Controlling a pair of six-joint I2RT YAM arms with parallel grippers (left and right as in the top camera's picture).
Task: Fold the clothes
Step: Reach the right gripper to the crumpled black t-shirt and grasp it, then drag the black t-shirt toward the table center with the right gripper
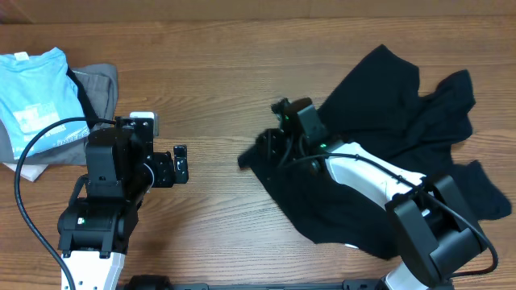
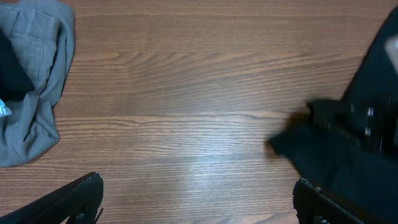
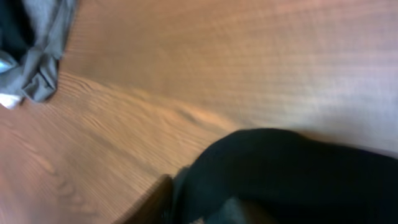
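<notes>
Now the crumpled black cloth garment [image 1: 387, 113] sprawls at three o'clock on the brown wooden table [image 1: 218, 72]. The right gripper [image 1: 266, 150] stretches low to its nine-o'clock edge, jaws lost in dark fabric; pinching or not cannot be told. The left gripper [image 1: 182, 163] points toward twelve o'clock, fingers [image 2: 68, 199] spread wide.

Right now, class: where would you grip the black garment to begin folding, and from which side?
Probably the corner of the black garment that juts left onto the bare table. Come from the left, low over the wood: that corner lies flat at the edge, while the rest is rumpled.
</notes>
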